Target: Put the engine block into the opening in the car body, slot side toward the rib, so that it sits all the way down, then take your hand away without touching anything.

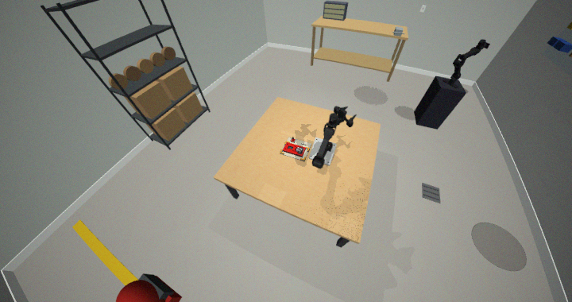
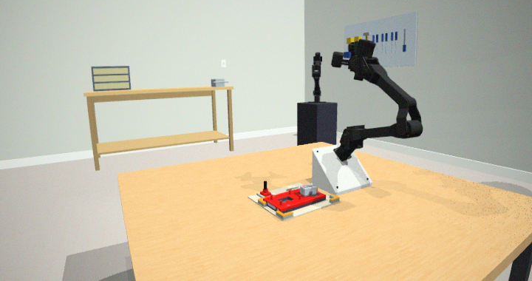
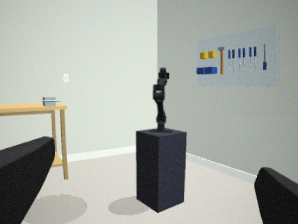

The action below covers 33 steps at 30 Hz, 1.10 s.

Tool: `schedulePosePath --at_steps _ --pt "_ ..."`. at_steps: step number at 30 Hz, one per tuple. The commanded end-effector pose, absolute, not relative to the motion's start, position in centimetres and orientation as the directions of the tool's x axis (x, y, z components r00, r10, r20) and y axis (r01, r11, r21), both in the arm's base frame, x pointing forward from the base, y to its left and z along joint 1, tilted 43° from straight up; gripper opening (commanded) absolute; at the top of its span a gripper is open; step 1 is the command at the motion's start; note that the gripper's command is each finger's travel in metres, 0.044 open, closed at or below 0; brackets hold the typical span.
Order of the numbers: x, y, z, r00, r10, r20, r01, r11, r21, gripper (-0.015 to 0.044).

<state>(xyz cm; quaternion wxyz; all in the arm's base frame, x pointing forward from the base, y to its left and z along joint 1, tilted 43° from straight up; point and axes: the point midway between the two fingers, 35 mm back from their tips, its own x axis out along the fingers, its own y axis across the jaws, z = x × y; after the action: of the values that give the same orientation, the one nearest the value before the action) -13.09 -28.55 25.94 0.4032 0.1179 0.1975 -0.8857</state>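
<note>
Exterior: boxy grey engine block (image 2: pixel 307 189)

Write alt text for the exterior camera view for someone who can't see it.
A black robot arm rises from a white base on a wooden table, its open, empty gripper held high, away from the work. Below, the grey engine block sits on the red car body beside an unfilled opening.

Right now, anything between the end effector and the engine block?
Nothing. In the exterior view the open end effector is raised high, facing away toward the far wall; the grey engine block sits on the red car body below, with only air between.
</note>
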Motion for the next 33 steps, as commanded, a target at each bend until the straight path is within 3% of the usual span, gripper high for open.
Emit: schedulePosePath --at_steps 1,16,33 --pt "-10.2 -30.2 24.2 -0.538 -0.719 -0.441 0.843 -0.463 -0.273 0.044" --pt "0.1 -32.0 18.9 -0.155 -0.744 -0.65 0.969 0.012 -0.246 0.044" --pt "12.3 -27.9 13.6 0.224 -0.482 -0.847 0.86 0.506 -0.06 0.044"
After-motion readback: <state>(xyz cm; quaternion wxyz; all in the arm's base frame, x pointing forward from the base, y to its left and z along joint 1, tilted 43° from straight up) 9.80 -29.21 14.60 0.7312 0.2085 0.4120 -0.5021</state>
